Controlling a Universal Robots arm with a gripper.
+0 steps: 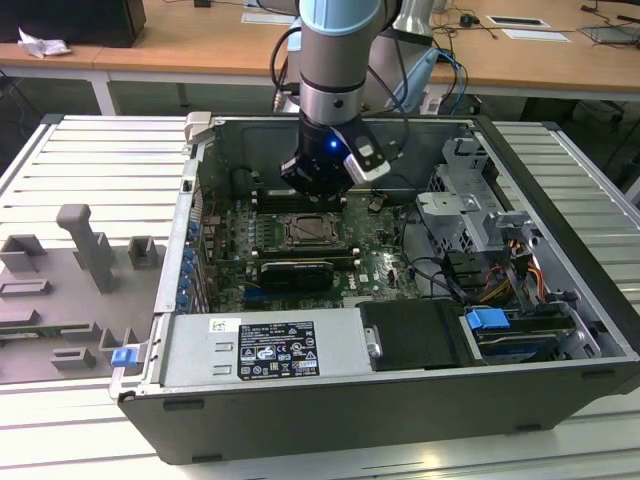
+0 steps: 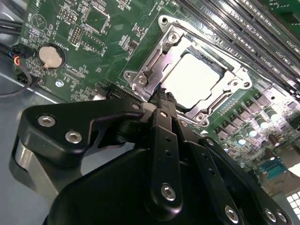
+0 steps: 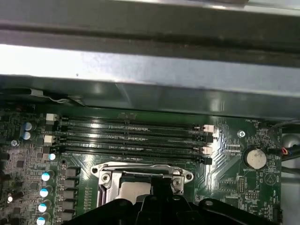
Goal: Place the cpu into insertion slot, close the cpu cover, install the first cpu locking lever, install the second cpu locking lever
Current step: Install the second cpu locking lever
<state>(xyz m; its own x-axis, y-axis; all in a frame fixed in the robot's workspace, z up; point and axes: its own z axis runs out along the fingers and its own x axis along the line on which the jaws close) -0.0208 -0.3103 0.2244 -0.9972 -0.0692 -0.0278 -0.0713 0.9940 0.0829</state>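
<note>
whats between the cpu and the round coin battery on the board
In the second wrist view, the cpu cover frames the cpu; beyond its edge, green board with small chips runs to the coin battery.

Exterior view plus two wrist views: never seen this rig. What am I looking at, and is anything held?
The exterior view shows one robot arm reaching down into an open computer case lying on a ribbed metal table. The other two pictures come from cameras riding near the arm's wrist. In the second wrist view, the black gripper sits at the edge of the socket on the green motherboard. The cpu lies in the socket with the cpu cover closed down around it. The fingertips look pressed together with nothing between them. The first wrist view shows the memory slots beyond the socket.
</note>
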